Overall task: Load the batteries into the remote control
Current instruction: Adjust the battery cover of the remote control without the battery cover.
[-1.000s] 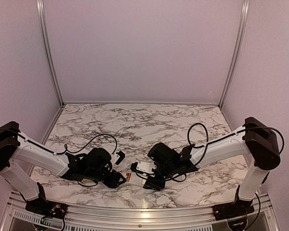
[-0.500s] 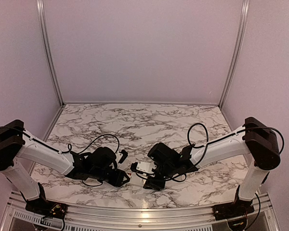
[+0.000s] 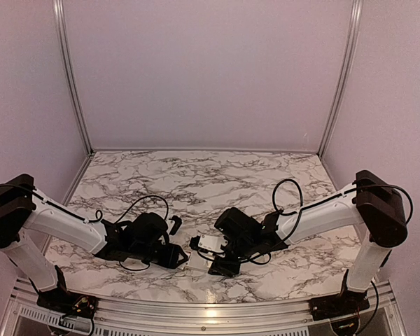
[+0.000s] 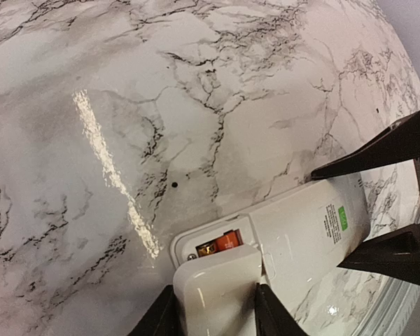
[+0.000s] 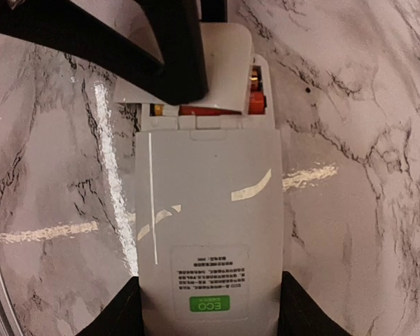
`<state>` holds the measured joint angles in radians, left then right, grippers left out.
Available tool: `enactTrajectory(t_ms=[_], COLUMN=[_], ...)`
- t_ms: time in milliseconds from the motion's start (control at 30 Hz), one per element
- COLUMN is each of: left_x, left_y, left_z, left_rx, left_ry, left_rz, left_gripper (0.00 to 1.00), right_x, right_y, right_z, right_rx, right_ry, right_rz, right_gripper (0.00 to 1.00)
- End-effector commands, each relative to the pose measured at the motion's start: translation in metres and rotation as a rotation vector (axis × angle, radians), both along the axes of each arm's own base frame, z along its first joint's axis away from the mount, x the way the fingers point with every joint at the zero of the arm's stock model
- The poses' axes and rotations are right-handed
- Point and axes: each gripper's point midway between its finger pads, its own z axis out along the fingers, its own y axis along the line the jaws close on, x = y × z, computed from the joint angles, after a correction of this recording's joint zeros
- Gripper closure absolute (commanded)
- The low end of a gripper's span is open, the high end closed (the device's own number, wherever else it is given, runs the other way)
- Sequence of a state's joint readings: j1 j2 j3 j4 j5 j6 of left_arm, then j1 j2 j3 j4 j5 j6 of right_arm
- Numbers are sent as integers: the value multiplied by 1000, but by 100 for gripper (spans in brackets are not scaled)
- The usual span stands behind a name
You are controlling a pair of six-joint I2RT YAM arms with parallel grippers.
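Left arm (image 3: 63,227), right arm (image 3: 322,213): both are reaching low, inward. Left gripper (image 4: 213,295), right gripper (image 5: 206,281): each is clamping, tips facing.

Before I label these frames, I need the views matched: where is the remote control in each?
Top external: remote control low centre.
Left wrist: remote control lower right, battery cover beside it, compartment open.
Right wrist: remote control centre, reaching the bottom edge.
Shared landmark: its green label in both wrist views; too small from above.
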<state>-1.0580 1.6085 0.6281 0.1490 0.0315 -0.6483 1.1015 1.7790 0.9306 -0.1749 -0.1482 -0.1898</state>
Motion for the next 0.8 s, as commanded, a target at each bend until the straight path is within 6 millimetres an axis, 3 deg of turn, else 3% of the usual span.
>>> enactTrajectory(t_ms=[0, 133, 433, 767], left_x=[10, 11, 13, 16], left_y=[17, 16, 12, 2], left_z=[-2, 8, 0, 2], left_rx=[0, -39, -4, -79], left_ry=[-1, -22, -8, 24], left_rz=[85, 87, 82, 115], left_gripper=[64, 64, 62, 70], right_x=[-8, -8, -7, -8], right_y=[-15, -16, -14, -15], right_z=[-24, -25, -24, -26], right_rx=[-86, -90, -84, -87], right_ry=[35, 35, 34, 38], right_rz=[-3, -3, -4, -3], right_gripper=[79, 79, 79, 80])
